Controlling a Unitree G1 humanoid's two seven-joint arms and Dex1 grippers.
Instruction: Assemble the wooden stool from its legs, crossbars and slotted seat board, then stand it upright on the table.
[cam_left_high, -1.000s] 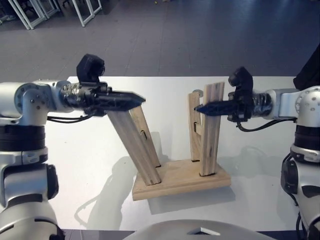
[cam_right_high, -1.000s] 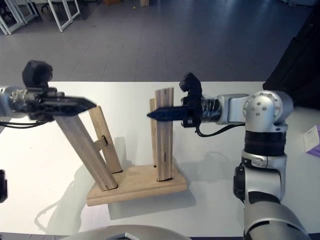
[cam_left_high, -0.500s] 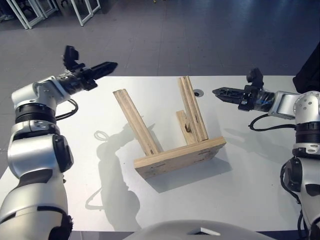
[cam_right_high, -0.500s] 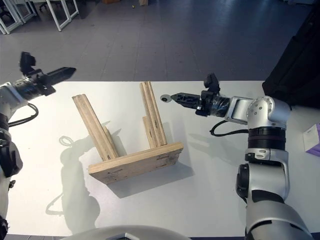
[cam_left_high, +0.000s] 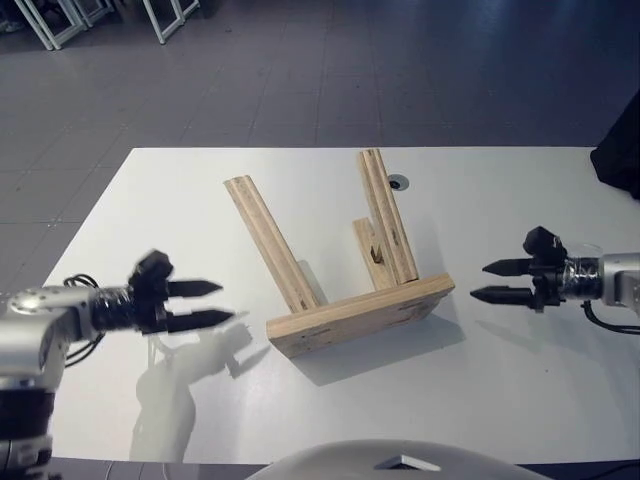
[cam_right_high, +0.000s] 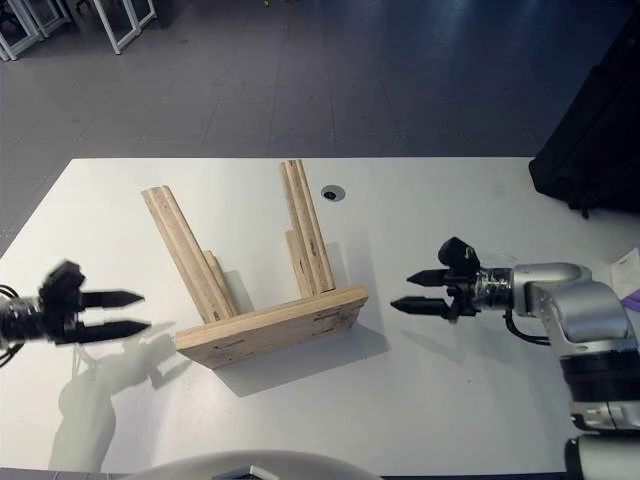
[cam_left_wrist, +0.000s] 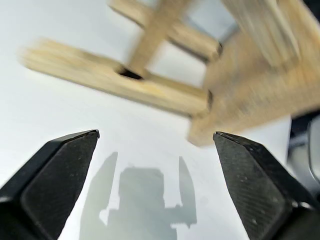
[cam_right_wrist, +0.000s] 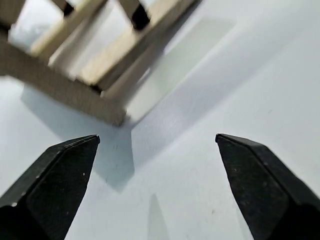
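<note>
Grey tiled floor (cam_left_high: 300, 70) stretches behind a white desk (cam_left_high: 500, 200), and near the desk's middle sits the stool (cam_left_high: 345, 290), on its side: its seat board (cam_left_high: 360, 317) stands on edge and its legs (cam_left_high: 270, 240) point toward the far side, the left pair leaning left. A small round cable hole (cam_left_high: 399, 182) lies just beyond it.

A second ago both arms were up at the leg tops, each claw closed on a leg. They have since let go, swung wide and dropped low. The left claw (cam_left_high: 225, 302) now hangs near the desk well to the stool's left, and the right claw (cam_left_high: 480, 280) sits just right of the seat board. Both are spread open, hold nothing and touch nothing. The head camera has hardly moved, so I can tell that the stool itself has turned, from legs up onto its side.

Judging from this, the joining looks finished — legs and bars seated in the board — but the stool is not yet on its feet. Turning it over will need a fresh grip, likely on the board or on both leg pairs
</note>
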